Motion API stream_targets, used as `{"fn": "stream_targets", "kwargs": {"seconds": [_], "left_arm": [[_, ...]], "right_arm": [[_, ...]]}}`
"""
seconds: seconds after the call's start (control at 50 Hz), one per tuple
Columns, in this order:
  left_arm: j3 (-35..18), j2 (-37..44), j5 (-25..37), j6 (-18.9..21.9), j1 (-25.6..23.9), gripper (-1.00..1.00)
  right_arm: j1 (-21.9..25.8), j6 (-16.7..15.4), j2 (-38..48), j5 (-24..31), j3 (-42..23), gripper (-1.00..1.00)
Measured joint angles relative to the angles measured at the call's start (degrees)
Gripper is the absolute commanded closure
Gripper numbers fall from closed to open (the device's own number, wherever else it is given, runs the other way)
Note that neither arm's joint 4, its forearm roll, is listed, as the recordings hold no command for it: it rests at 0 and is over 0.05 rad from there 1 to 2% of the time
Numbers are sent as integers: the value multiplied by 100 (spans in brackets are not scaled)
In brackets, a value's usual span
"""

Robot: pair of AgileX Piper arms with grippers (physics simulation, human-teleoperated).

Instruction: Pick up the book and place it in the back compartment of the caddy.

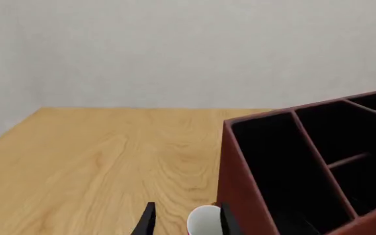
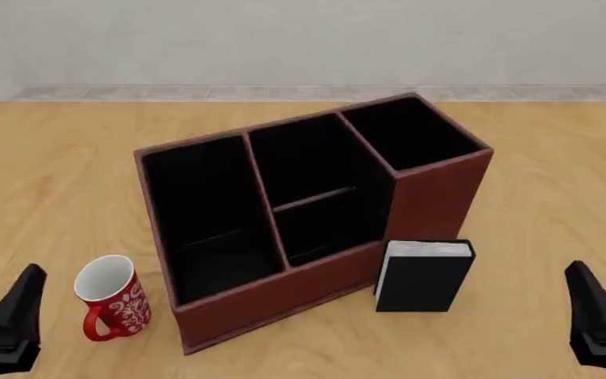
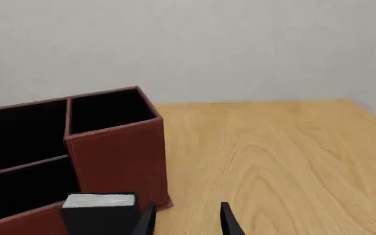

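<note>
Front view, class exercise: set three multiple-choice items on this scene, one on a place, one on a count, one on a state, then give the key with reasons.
1. Where is the book?
A. inside the caddy
B. on the table against the caddy's near wall
C. beside the mug

2. How many pockets does the caddy show?
A. two
B. four
C. six

3. How does the mug stand?
A. upright
B. on its side
C. upside down

Key: 1 B, the book stands upright on the wood under the tall square pocket. 2 B, one long pocket, a middle one split by a crossbar, one square one. 3 A, its open white mouth faces up.
</note>
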Motion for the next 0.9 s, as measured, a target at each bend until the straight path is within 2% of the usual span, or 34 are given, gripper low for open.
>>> {"fn": "stream_targets", "kwargs": {"seconds": [0.16, 0.34, 0.62, 0.74, 0.9], "left_arm": [[-17, -80, -14, 50, -166, -100], [-282, -123, 170, 36, -476, -100], [-903, -88, 623, 99, -1412, -100], [-1070, 223, 464, 176, -1877, -100], [-1228, 964, -49, 248, -2486, -100]], "right_arm": [[138, -161, -166, -156, 147, -100], [203, -260, -234, -219, 212, -100], [267, -333, -272, -297, 278, -100], [279, -344, -286, -313, 289, -100], [296, -358, -299, -328, 300, -100]]}}
